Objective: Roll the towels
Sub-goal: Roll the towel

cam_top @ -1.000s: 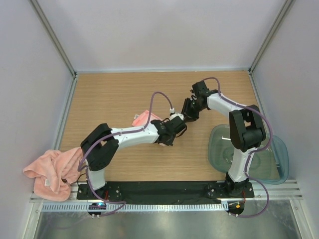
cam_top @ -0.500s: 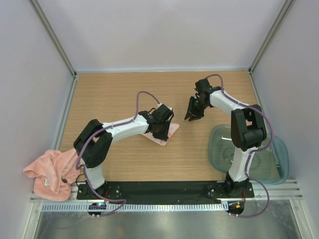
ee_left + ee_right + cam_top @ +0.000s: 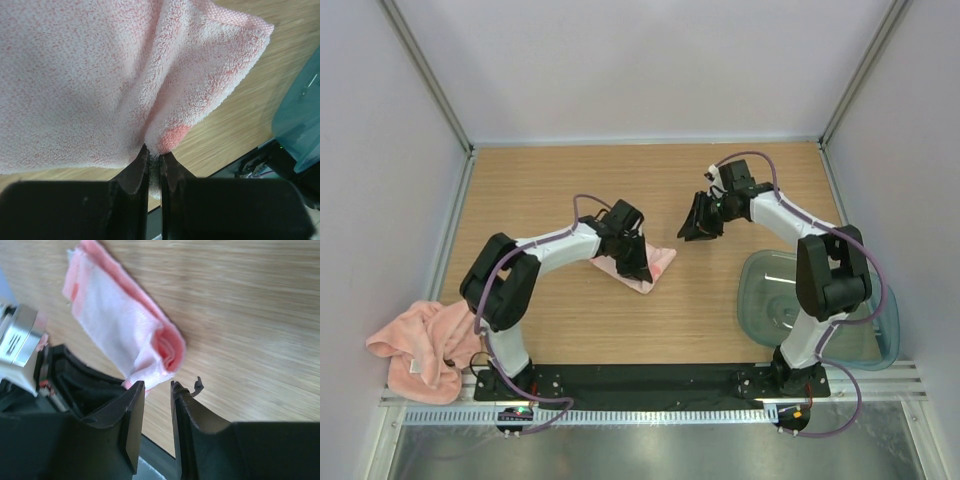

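Observation:
One pink towel [image 3: 660, 264] lies folded into a narrow strip at mid-table. My left gripper [image 3: 636, 264] is shut on a fold of it. In the left wrist view the terry cloth [image 3: 100, 75] fills about half the frame, pinched between the fingertips of the left gripper [image 3: 155, 152]. My right gripper [image 3: 693, 229] hovers just right of the strip, open and holding nothing. In its wrist view the right gripper [image 3: 157, 385] points at the strip's rolled end [image 3: 167, 352], a little short of it. The second towel [image 3: 415, 345] lies crumpled at the near left corner.
A translucent grey-green tub [image 3: 860, 320] stands at the near right, beside the right arm's base, and shows in the left wrist view [image 3: 300, 120]. Grey walls close the table on three sides. The black base rail [image 3: 650, 380] runs along the near edge.
My left gripper has turned almost in place, keeping its hold on the towel. The right gripper's jaws narrowed a little and it now stands apart from the cloth.

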Controlling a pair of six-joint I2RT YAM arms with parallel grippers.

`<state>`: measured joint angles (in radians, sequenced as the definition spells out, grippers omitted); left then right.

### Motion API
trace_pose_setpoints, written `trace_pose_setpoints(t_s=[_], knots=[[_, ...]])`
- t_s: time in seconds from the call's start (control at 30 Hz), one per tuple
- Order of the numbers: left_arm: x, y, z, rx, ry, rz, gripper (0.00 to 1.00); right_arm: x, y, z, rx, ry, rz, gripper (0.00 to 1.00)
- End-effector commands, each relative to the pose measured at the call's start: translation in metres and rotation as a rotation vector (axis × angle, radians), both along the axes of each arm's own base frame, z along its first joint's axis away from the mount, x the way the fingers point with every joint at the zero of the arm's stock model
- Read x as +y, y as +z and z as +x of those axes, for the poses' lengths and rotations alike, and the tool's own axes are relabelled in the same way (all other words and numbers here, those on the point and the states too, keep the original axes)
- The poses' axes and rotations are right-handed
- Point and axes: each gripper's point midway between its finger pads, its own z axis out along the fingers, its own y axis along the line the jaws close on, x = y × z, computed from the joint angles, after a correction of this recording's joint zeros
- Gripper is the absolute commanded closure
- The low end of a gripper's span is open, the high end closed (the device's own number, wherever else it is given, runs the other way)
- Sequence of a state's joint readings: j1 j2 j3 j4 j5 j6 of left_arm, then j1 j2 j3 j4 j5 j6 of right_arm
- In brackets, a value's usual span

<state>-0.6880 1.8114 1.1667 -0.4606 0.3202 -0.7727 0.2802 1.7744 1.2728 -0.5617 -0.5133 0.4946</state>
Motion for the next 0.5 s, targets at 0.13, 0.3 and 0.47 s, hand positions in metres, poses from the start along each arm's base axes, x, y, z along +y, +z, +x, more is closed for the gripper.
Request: trace_pose_setpoints(t_s=[0.13, 0.3, 0.47], knots=[[-0.002, 0.007, 0.005, 0.091, 0.058, -0.092, 1.00, 0.033, 0.038, -0.015, -0.105, 0.117, 0.253, 0.66], [0.012, -0.014, 0.006, 0.145, 0.087, -0.045, 1.00, 0.048, 0.029, -0.035, -0.096, 0.182, 0.297, 0.74], [0.021, -0.030, 0.009, 0.176, 0.095, -0.009, 1.00, 0.062, 0.024, -0.045, -0.102, 0.223, 0.314, 0.82]])
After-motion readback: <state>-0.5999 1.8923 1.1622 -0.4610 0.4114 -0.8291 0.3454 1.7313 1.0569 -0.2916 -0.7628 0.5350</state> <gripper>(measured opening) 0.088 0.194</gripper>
